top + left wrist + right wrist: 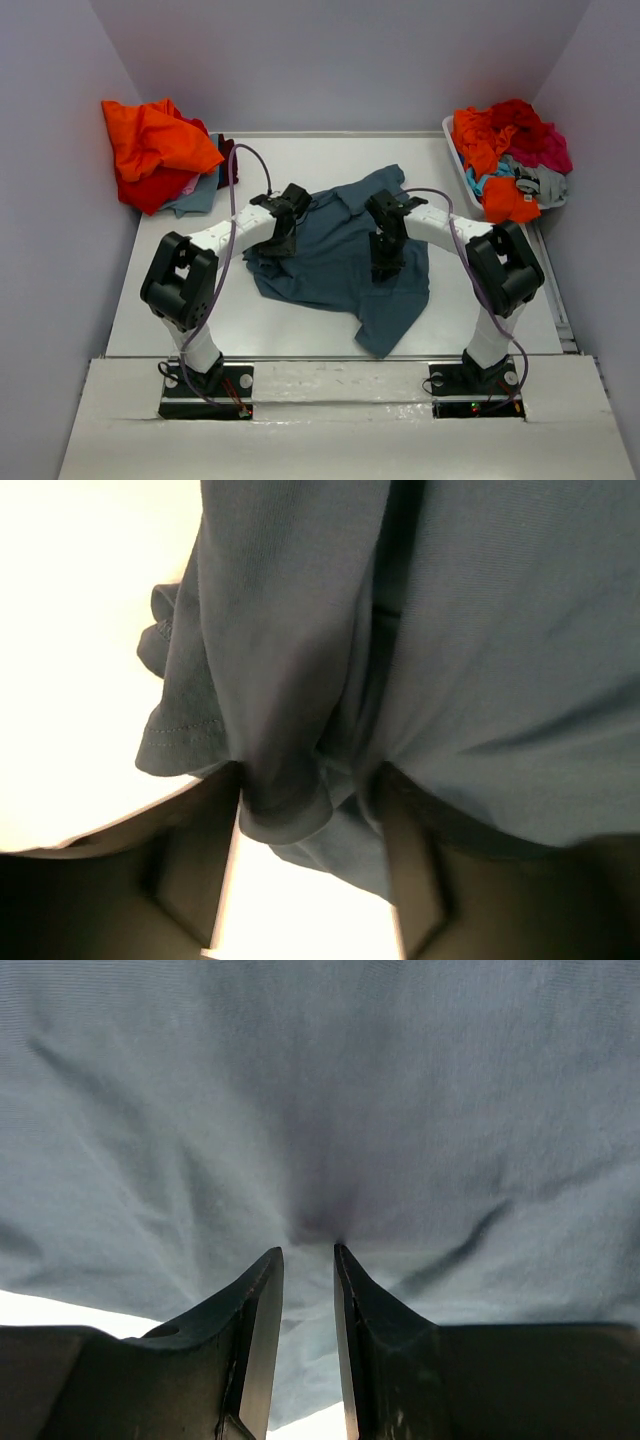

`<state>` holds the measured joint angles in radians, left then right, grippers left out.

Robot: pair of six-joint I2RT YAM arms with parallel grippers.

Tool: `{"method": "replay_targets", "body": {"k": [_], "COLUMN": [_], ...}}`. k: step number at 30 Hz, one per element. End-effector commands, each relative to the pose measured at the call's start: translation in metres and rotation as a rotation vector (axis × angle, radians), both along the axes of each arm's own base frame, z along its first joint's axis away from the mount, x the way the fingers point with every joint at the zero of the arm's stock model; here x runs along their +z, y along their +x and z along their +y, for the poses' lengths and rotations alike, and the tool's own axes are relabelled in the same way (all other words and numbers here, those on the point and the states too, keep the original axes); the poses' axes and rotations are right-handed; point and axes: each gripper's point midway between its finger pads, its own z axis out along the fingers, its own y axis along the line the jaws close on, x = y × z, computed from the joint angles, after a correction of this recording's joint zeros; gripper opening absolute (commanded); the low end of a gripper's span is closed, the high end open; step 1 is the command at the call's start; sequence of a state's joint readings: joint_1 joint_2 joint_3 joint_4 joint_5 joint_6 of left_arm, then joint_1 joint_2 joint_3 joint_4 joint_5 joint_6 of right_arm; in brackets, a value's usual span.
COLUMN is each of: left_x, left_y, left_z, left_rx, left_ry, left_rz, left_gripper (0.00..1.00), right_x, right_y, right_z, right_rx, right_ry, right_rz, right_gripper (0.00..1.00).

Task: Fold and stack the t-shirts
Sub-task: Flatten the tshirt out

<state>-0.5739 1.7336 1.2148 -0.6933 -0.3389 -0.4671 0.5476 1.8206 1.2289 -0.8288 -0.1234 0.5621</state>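
Note:
A dark slate-blue t-shirt (335,275) lies crumpled in the middle of the white table (217,309), with both arms reaching down onto it. My left gripper (283,243) is at the shirt's left edge. In the left wrist view its jaws (310,815) stand apart, and a hemmed fold of the shirt (290,800) hangs between them against the left finger. My right gripper (386,268) is on the shirt's right half. In the right wrist view its jaws (308,1252) are nearly together, and the cloth (320,1110) puckers at their tips.
A heap of orange, red and teal t-shirts (155,150) lies at the back left corner. A white bin (456,160) at the back right holds more shirts in orange, red, magenta, teal and grey (512,155). Grey walls enclose the table.

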Motion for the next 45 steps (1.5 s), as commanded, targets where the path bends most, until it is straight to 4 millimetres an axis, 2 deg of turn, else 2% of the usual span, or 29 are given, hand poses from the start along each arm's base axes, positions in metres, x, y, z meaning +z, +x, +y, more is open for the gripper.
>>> {"method": "replay_targets", "body": {"k": [1,2,8,13,18,23,35,40,42,44,45], "left_x": [0.019,0.021,0.024,0.028,0.029,0.038,0.015,0.010,0.010,0.010,0.011], "left_y": [-0.001,0.001,0.004,0.004,0.001,0.003,-0.006,-0.007,-0.006,-0.006,-0.004], "left_z": [0.002,0.002,0.000,0.001,0.015,0.019,0.013,0.014,0.014,0.013,0.013], "left_rx": [0.026,0.030,0.036,0.046,0.093,0.110,0.085,0.087,0.087,0.086,0.086], "left_ry": [-0.024,-0.027,-0.031,-0.037,-0.033,-0.068,-0.109,-0.099,-0.099,-0.101,-0.102], "left_rz": [-0.039,-0.046,-0.059,-0.074,-0.082,-0.115,-0.053,-0.042,-0.042,-0.042,-0.043], "left_gripper": [0.57,0.53,0.53,0.57,0.60,0.64,0.63,0.53,0.43,0.39,0.33], "right_x": [-0.006,-0.007,-0.016,-0.023,-0.032,-0.037,-0.040,-0.041,-0.042,-0.042,-0.042], "right_y": [0.003,0.002,-0.008,-0.014,-0.019,-0.021,-0.022,-0.023,-0.024,-0.024,-0.024], "right_z": [0.002,0.002,-0.003,-0.008,-0.018,-0.018,-0.019,-0.019,-0.019,-0.019,-0.019], "right_rx": [0.022,0.022,0.022,0.019,0.001,0.007,0.012,0.010,0.011,0.011,0.011], "right_ry": [0.020,0.022,0.012,-0.003,-0.015,-0.018,-0.022,-0.022,-0.021,-0.017,-0.018], "right_rz": [-0.004,-0.003,0.019,0.030,0.052,0.063,0.071,0.073,0.078,0.077,0.077], "right_gripper": [0.33,0.33,0.33,0.33,0.33,0.33,0.33,0.33,0.32,0.32,0.32]}}
